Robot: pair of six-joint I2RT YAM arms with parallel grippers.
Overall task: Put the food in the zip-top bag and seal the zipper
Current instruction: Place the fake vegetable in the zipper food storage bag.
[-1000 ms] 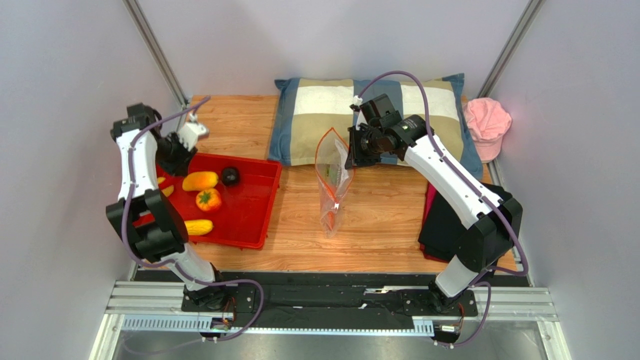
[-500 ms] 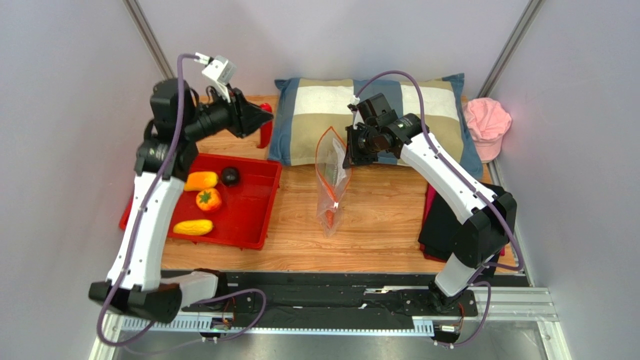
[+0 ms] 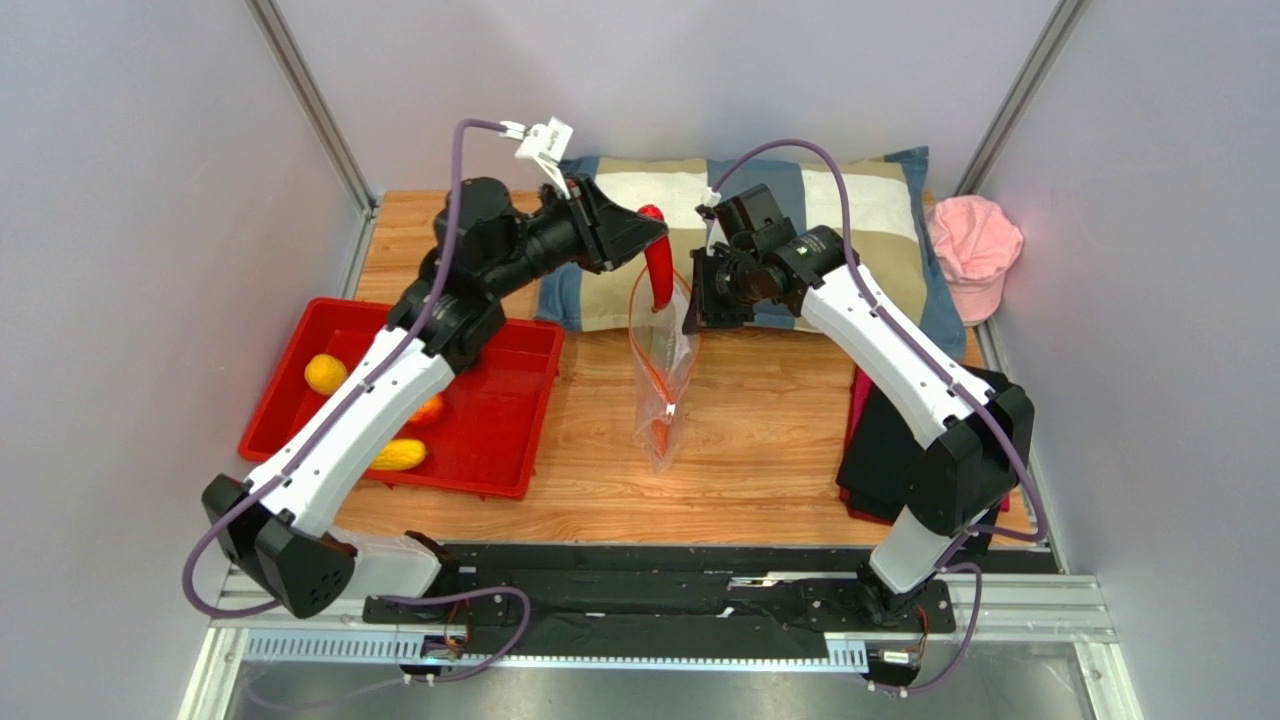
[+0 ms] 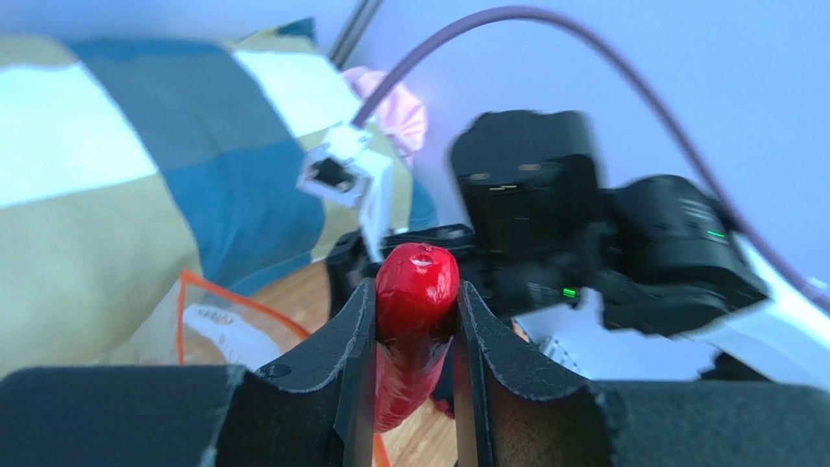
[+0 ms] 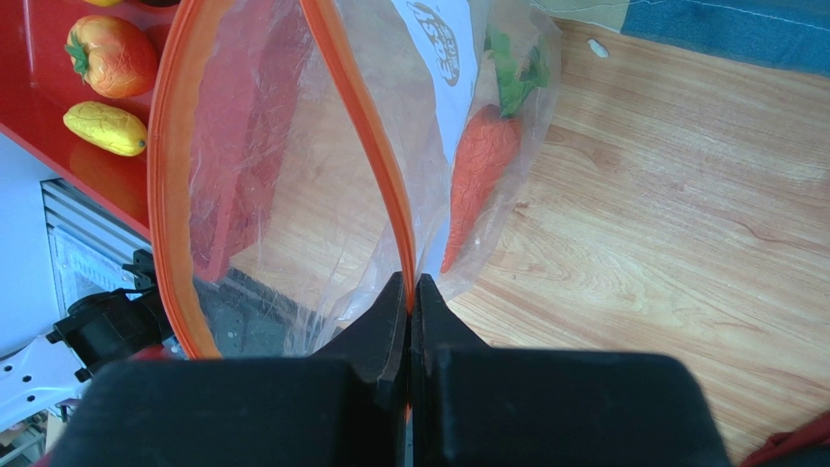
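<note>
Left arm has swung across from the red tray [image 3: 496,435] to the middle, in front of the checked pillow [image 3: 842,188]! The zip-top bag [image 3: 664,375] stands upright on the wood, mouth gaping, with the right gripper [image 5: 410,292] pinched tight on its orange zipper [image 5: 166,195] rim. The left gripper [image 4: 415,297] clamps a red chilli [image 3: 658,278], which hangs right at the opening. A carrot [image 5: 477,175] lies inside the bag, and yellow fruits [image 3: 397,453] sit in the tray.

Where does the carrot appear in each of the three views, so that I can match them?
Top external: carrot low inside the zip-top bag, middle of the picture.
Left wrist: not in it.
Right wrist: carrot upper middle, seen through the bag.
Shared landmark: the orange-red zipper, visible in all three.
</note>
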